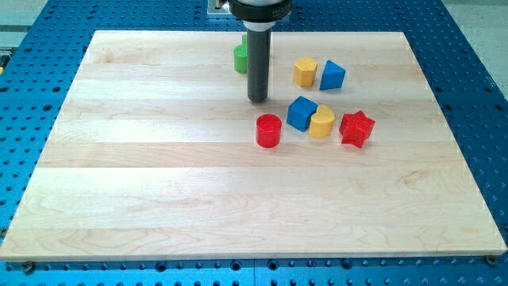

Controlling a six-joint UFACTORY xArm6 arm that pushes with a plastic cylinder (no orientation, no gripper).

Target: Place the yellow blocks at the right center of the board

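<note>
Currently my tip rests on the tabletop, touching no block. Yellow hexagonal block lies at its 2 o'clock; yellow heart block, at 4 o'clock, touches the blue cube.

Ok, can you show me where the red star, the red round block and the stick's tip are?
red star block [356,128], camera view, on its top face.
red cylinder block [269,131], camera view, on its front side.
my tip [258,100], camera view, on the rod's very end, above the red cylinder block.
</note>
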